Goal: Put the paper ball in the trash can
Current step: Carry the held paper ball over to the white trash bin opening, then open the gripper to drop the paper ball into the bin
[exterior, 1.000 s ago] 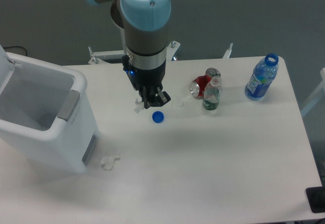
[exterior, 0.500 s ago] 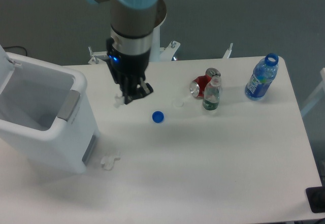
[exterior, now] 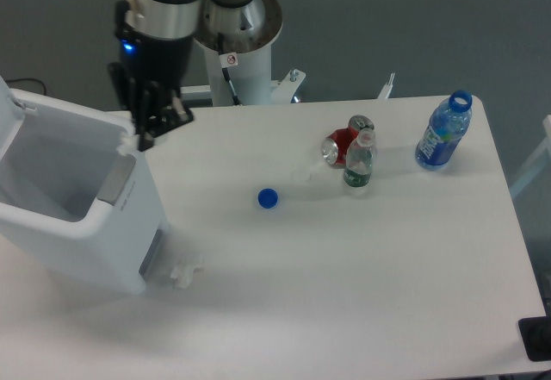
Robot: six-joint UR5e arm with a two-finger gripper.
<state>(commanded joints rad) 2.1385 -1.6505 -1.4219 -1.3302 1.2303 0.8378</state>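
Observation:
The trash can (exterior: 103, 240) is a big white bin with a grey side panel, standing open at the table's left edge with its lid tipped back. My gripper (exterior: 149, 136) hangs just above the bin's right rim, fingers pointing down. It is shut on the paper ball (exterior: 129, 143), a small white wad that pokes out on the left side of the fingertips and is hard to pick out against the white rim.
A blue bottle cap (exterior: 268, 197) lies mid-table, with a small clear piece (exterior: 301, 174) behind it. A red can (exterior: 340, 147) lies on its side at right, where a small green bottle (exterior: 359, 161) and a blue bottle (exterior: 444, 130) stand. A whitish scrap (exterior: 184, 272) lies by the bin's front corner.
The gripper has carried the paper ball left and away from the blue cap, from mid-table to above the trash can's right rim. Nothing else on the table moved.

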